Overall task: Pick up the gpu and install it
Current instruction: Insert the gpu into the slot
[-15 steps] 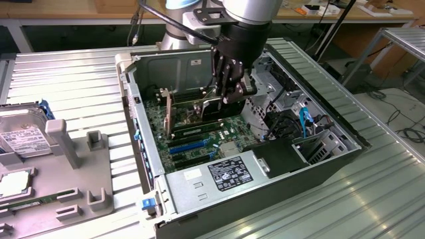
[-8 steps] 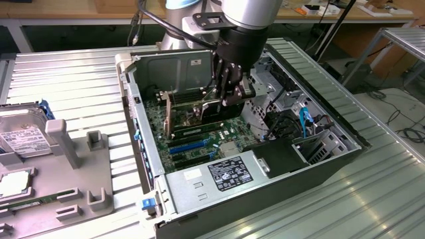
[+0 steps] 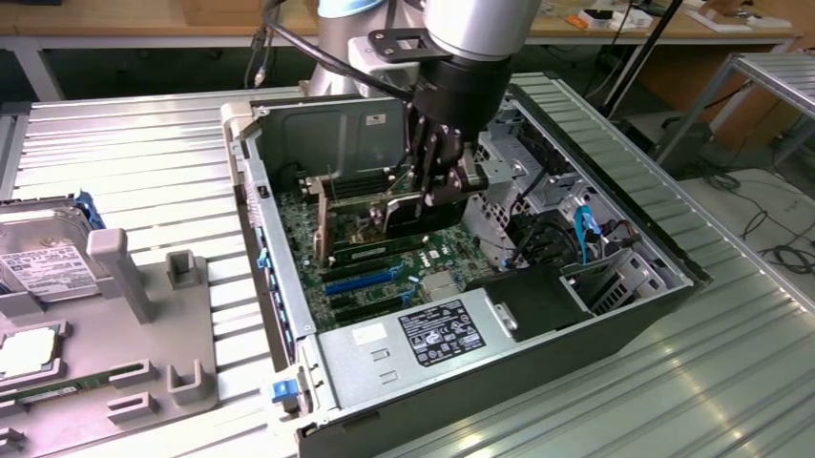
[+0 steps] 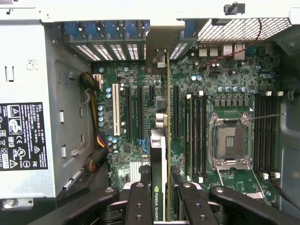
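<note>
The gpu [image 3: 369,215] stands on edge inside the open computer case [image 3: 662,277], low over the green motherboard [image 3: 382,277]. My gripper [image 3: 440,196] reaches down into the case and is shut on the card's upper edge. In the wrist view the gpu [image 4: 158,150] runs edge-on between my two black fingers [image 4: 140,197], with its silver bracket end toward the case's rear slot openings [image 4: 112,49]. It lines up along the expansion slots [image 4: 127,112] beside the memory slots [image 4: 197,136]. Whether its connector sits in a slot I cannot tell.
The power supply [image 3: 421,334] with its label fills the case's near end, with a cable bundle [image 4: 93,140] beside it. The CPU socket [image 4: 229,140] lies open. A grey parts tray [image 3: 153,315] holding a hard drive [image 3: 38,258] sits at the exterior view's left.
</note>
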{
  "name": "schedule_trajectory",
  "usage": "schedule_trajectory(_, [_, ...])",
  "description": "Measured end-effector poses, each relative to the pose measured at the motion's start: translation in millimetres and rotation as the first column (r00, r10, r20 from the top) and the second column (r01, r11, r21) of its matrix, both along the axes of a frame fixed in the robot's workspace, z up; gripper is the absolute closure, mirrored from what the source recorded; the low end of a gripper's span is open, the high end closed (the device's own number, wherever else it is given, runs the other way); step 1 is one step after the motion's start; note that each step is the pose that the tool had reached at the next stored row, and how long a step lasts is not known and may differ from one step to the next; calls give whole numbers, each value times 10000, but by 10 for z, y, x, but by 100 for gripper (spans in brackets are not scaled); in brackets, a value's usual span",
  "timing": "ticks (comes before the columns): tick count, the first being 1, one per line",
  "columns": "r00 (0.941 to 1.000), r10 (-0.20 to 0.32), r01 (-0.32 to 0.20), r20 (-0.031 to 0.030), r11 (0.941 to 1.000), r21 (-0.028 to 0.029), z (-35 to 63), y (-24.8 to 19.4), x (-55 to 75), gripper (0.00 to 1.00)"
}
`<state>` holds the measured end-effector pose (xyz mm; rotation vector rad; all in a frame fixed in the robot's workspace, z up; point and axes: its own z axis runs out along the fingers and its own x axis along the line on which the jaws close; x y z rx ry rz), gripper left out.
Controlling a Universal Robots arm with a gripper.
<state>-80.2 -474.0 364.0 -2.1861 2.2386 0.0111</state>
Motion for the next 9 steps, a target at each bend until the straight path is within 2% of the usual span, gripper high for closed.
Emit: schedule_trajectory(9, [10000, -93, 93, 0, 10000, 0, -62, 0, -43, 73])
